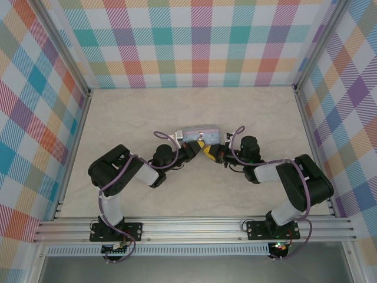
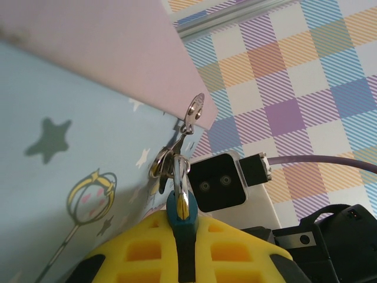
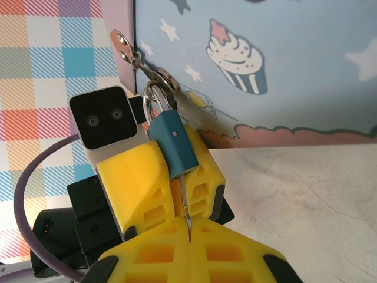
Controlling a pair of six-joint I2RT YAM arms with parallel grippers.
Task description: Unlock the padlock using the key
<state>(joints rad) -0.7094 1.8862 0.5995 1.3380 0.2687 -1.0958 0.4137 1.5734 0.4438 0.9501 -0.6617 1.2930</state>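
The small blue-teal padlock point(image 3: 173, 141) hangs by its metal shackle point(image 2: 181, 177) from the latch ring of a light-blue cartoon tin point(image 3: 283, 71). My left gripper point(image 2: 182, 223) is shut on the padlock body, yellow fingers point(image 3: 132, 183) on both sides of it. The thin key point(image 3: 186, 197) runs from the padlock's underside down into my right gripper point(image 3: 190, 229), which is shut on the key's head; the head is hidden between the pads. In the top view both grippers point(image 1: 197, 147) point(image 1: 211, 153) meet just in front of the tin point(image 1: 200, 135).
The tin's pink lid and its metal hasp point(image 2: 194, 109) are right above the padlock. The marble tabletop point(image 1: 177, 194) is enclosed by plaid walls point(image 1: 200, 41) on three sides. The right wrist's camera block point(image 2: 218, 183) faces the left gripper closely.
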